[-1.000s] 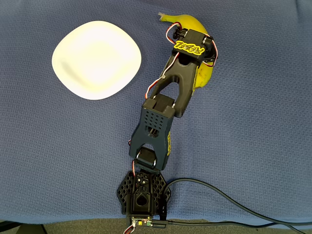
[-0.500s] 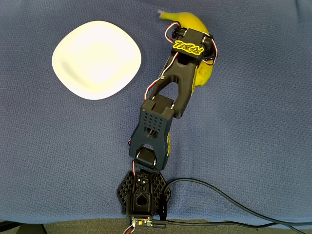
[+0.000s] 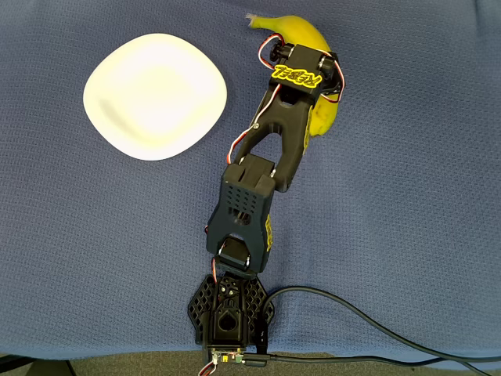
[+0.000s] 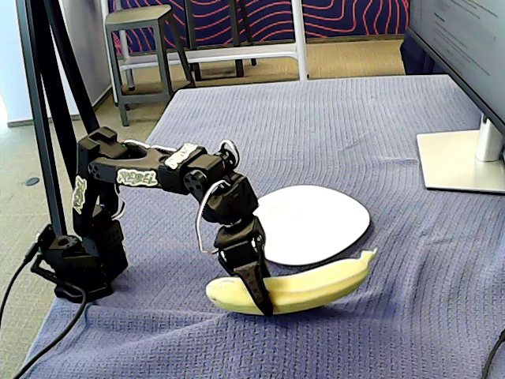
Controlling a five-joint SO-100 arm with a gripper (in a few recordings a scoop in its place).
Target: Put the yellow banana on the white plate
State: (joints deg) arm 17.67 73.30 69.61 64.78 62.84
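A blue-grey woven cloth [image 4: 331, 134] covers the table, and on it the dark five-joint arm [image 3: 258, 168] reaches out from its base toward the far edge in the overhead view. The glossy white plate [image 3: 155, 95], a rounded square with a shallow dished centre, sits bare, well apart from the arm's tip in the overhead view. In the fixed view the black two-finger gripper [image 4: 254, 290] comes down on the curved ripe yellow banana [image 4: 316, 283], one finger crossing its near face, so the fingers appear to pinch it about a third along from its blunt end. The banana seems to be just off the cloth or barely touching it; which, the pictures do not settle. Judged from this, the grasp is made, and the carry to the plate and the release remain. The banana's skin is clean yellow with faint specks and a paler, slightly greenish stem.
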